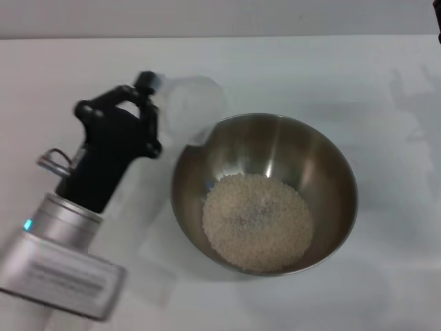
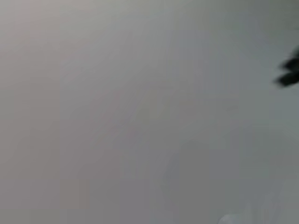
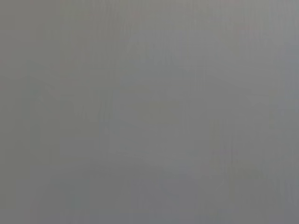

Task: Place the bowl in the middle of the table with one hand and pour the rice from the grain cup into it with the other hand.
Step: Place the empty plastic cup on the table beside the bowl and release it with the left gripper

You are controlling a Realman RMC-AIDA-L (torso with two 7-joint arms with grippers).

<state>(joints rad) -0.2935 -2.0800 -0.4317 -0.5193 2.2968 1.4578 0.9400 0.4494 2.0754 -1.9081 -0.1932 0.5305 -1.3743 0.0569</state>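
Note:
The steel bowl point(image 1: 331, 165) stands on the white table point(image 1: 310, 69) in the middle of the head view. A loose heap of pale rice point(image 1: 256, 221) lies in its bottom. My left gripper point(image 1: 153, 112) is just left of the bowl and is shut on the translucent grain cup point(image 1: 191, 105). The cup hangs tilted at the bowl's far-left rim, and I see no rice in it. The left wrist view shows only blurred grey surface with a dark blot point(image 2: 289, 74) at one edge. My right gripper is out of view, and the right wrist view shows only plain grey.
A small dark part point(image 1: 438, 21) shows at the head view's far right top edge. White tabletop lies around the bowl on all sides.

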